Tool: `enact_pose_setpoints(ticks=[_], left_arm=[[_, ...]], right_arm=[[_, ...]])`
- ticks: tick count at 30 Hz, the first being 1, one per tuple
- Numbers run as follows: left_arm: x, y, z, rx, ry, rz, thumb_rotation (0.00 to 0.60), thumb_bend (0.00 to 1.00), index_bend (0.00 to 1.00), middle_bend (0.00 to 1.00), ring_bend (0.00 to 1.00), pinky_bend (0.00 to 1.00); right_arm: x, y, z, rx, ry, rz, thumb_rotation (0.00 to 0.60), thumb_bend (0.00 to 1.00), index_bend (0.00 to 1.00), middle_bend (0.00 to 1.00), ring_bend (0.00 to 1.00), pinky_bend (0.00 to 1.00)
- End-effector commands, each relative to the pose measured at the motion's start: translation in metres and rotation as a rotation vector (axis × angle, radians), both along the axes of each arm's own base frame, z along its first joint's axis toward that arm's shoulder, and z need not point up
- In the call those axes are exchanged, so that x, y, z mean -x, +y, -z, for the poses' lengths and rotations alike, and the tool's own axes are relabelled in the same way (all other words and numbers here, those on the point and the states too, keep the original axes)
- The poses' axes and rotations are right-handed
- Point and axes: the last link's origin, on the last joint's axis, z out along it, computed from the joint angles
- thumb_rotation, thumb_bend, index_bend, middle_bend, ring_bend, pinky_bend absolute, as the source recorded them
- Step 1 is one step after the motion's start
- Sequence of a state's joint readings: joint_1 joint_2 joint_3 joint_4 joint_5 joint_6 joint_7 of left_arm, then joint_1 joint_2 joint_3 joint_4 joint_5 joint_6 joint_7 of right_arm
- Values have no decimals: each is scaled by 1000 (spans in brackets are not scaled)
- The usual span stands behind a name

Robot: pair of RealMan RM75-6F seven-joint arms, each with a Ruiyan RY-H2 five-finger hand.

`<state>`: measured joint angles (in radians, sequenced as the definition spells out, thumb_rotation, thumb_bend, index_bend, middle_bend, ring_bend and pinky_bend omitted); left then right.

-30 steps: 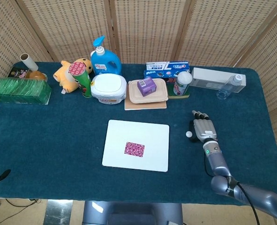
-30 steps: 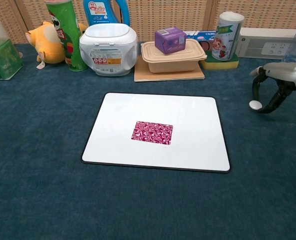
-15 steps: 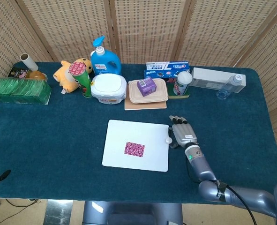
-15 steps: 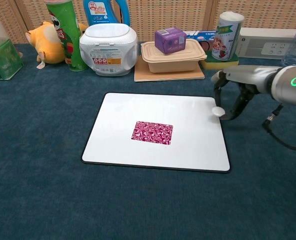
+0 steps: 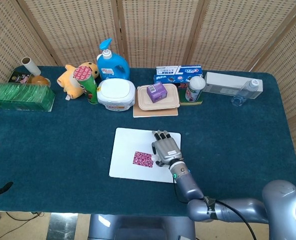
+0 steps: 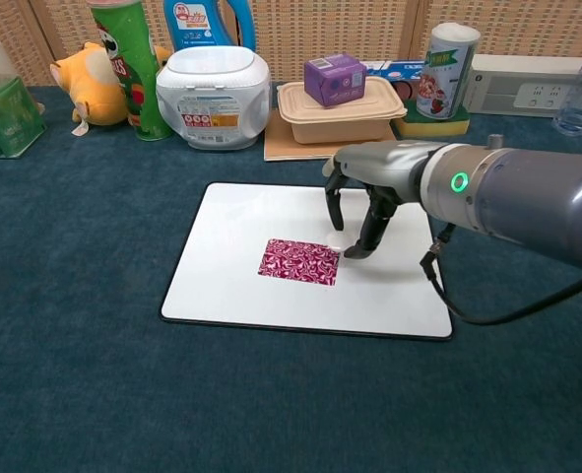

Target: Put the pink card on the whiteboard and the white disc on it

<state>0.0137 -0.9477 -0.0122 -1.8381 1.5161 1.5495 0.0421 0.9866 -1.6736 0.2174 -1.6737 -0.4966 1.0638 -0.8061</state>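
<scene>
Trouble lay in release: the right hand (image 6: 361,212) pinched the white disc (image 5: 154,160) beside the pink card (image 6: 299,261) on the whiteboard (image 6: 241,222); letting go early would likely miss or nudge the card.

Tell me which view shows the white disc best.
Head view: the white disc peeks out beside the right hand, at the pink card's right edge. In the chest view, it shows between the fingertips.

Right hand (image 5: 166,148) over whiteboard (image 5: 125,155), fingers (image 6: 369,229) pointing down, pinching white disc (image 5: 155,161) just beside pink card (image 5: 143,159). Right forearm stretched low across whiteboard's near right corner.
</scene>
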Motion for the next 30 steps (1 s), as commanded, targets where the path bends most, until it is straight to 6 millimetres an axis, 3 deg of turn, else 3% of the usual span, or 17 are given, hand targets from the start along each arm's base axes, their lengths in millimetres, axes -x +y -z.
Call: enact_pose_setpoints(ticks=[1, 14, 30], left_arm=[[1, 0, -1, 2, 0, 3, 600, 73, 0, 0, 0, 0], [2, 0, -3, 9, -15, 4, 600, 72, 0, 0, 0, 0], [4, -1, -7, 0, -29, 3, 600, 73, 0, 0, 0, 0]], right_arm=[[-10, 3, 7, -4, 14, -3, 600, 357, 536, 66, 0, 40], [-11, -1, 18, 7, 36, 41, 600, 357, 536, 66, 0, 40], [-31, 2, 30, 3, 36, 16, 600, 357, 536, 67, 0, 40]])
